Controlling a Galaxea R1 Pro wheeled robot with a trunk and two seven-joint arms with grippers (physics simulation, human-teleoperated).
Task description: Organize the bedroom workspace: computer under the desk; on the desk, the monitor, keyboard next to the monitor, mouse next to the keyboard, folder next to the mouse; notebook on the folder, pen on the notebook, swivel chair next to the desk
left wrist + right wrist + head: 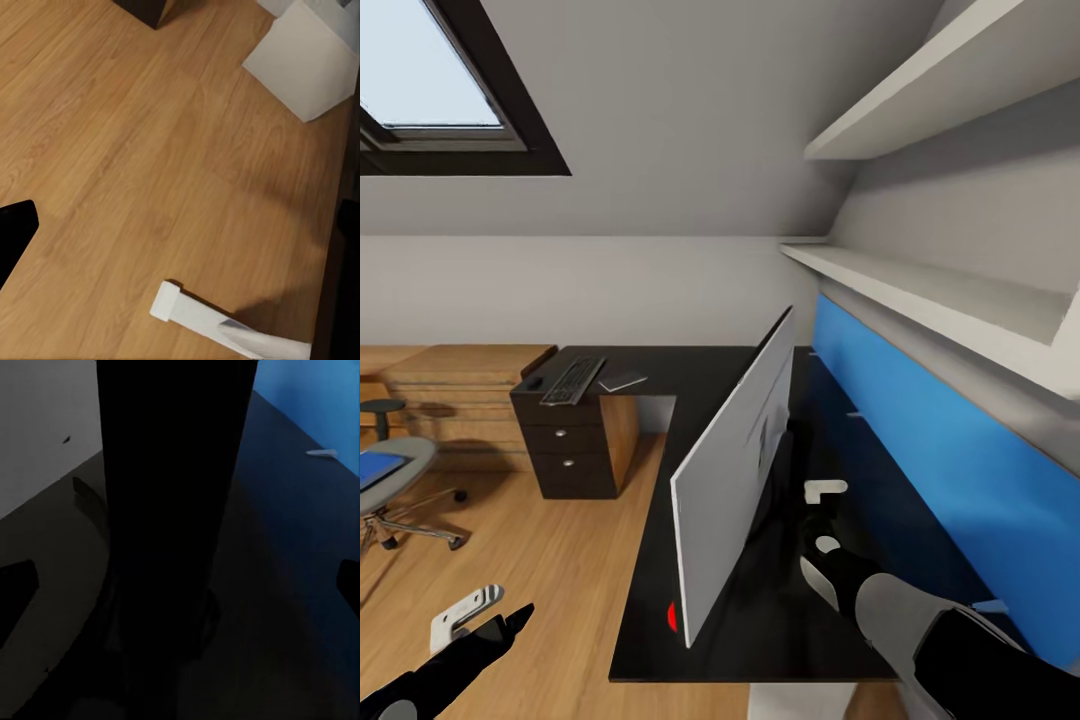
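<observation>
Head view has my right gripper [822,518] reaching behind the monitor [732,480] at its black stand [169,510] on the desk [690,375]; whether it grips, I cannot tell. My left gripper [485,615] hangs open over the wooden floor [135,150]. Farther off, the keyboard [572,380] lies on the desk's far end, and the blue folder [378,468] sits on the swivel chair [400,480].

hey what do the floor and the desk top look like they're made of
The floor looks like wood or wood-look laminate: warm tan planks with grain lines. The desk top looks like smooth black laminate or painted board with a slight sheen; the exact material isn't clear.
</observation>
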